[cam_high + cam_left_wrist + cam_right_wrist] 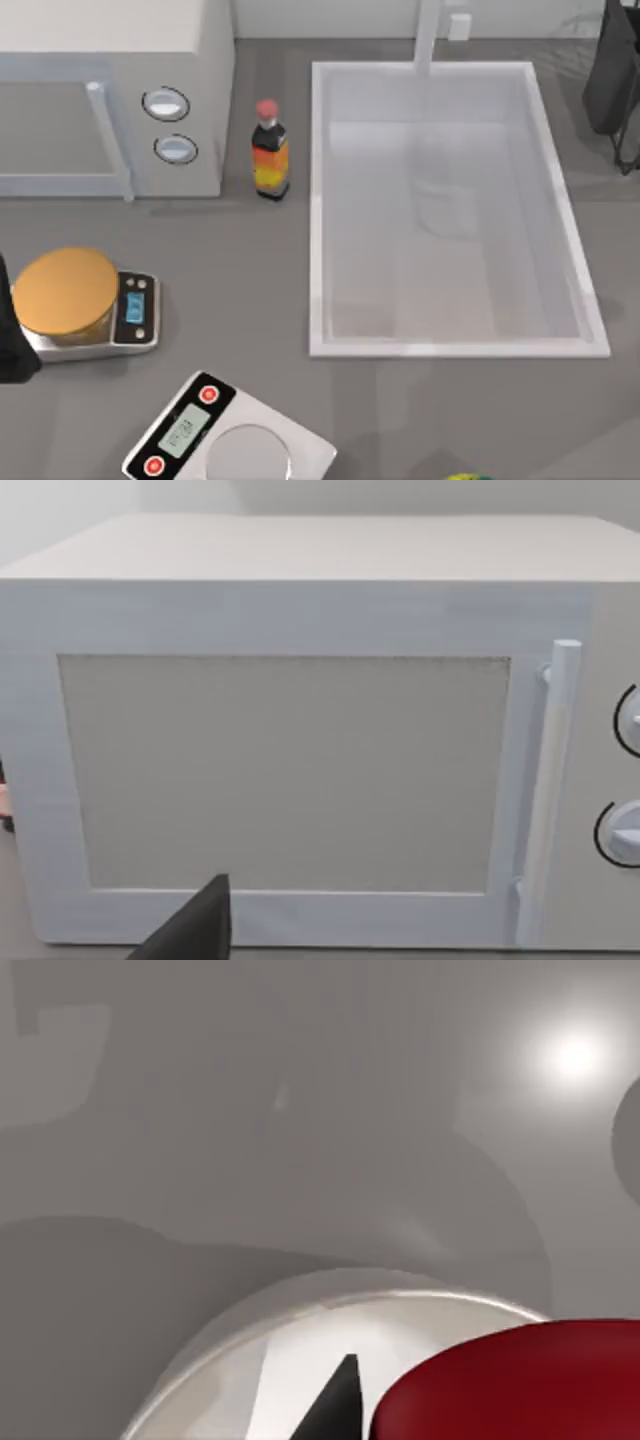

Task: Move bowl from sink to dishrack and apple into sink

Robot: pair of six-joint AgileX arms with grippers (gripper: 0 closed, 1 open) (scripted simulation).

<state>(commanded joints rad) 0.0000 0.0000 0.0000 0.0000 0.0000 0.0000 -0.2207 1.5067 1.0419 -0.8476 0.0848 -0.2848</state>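
White and deep, the sink (566, 260) fills the right half of the top view, its basin bare down to the pale floor, with the faucet post (429, 38) rising at its far rim. Dark wires of the dishrack (622, 90) poke in at the top right corner, just beyond the sink's rim. Left of the sink stands a small sauce bottle (270, 155) with a red cap, upright and close to the white microwave (115, 95), which takes the top left corner. Nearer the front on the left, a kitchen scale (137, 320) carries a flat orange disc (65, 291); a second scale (230, 435) lies tilted at the lower edge. A yellow-green round thing (465, 477) just peeks in at the bottom edge. The left arm sits at the table's left edge, its wrist camera facing the microwave door and handle, with one dark fingertip (195, 930) showing; whether its jaws are spread or pressed together I cannot tell. The right wrist view shows a dark fingertip (335, 1400) over a shiny pale round surface beside the red apple (520, 1380), and its jaw state cannot be told either.
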